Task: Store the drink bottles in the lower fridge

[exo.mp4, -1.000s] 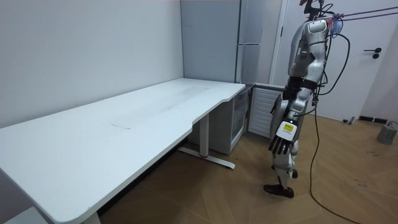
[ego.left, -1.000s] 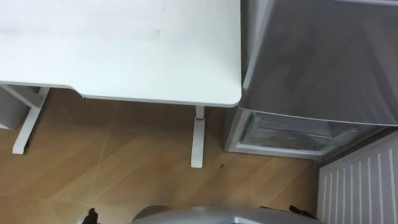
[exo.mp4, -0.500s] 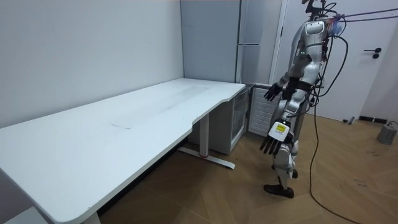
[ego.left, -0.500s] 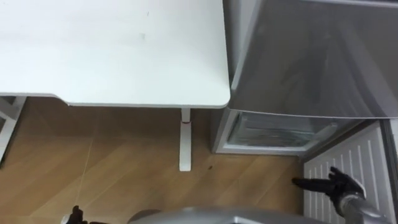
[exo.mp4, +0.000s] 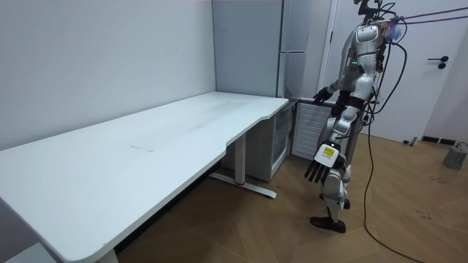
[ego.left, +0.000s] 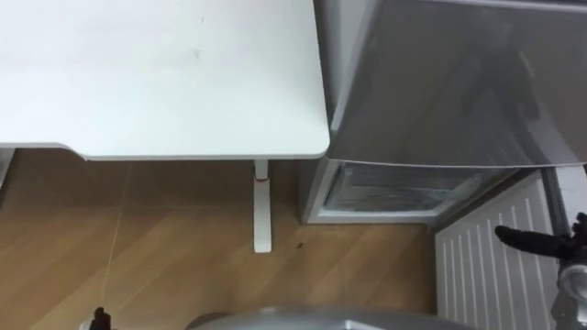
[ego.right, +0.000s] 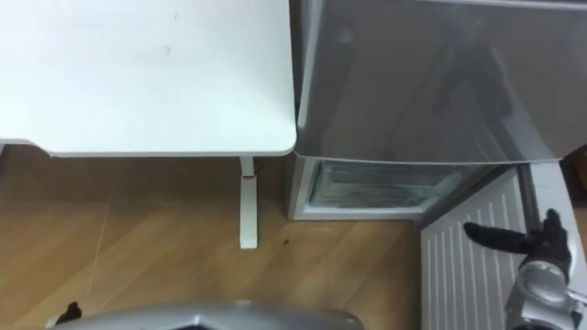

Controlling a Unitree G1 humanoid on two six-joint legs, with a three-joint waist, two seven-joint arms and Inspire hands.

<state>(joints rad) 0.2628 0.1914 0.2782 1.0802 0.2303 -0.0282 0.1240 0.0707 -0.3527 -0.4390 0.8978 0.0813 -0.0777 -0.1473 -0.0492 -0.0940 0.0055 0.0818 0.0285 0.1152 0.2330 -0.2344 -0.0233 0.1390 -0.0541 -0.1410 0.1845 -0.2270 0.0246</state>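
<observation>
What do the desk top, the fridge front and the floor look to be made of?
Desk top: probably white laminate board, matt, going by its even colour and rounded corner. Fridge front: grey, likely painted or brushed metal, semi-gloss, since soft reflections streak it. Floor: wood-look planks, perhaps laminate or vinyl, with visible grain and plank seams.

A plain office-like room: long white desk (exo.mp4: 146, 146), tall grey fridge (exo.mp4: 296, 73), wood-look floor (exo.mp4: 278, 234).
</observation>
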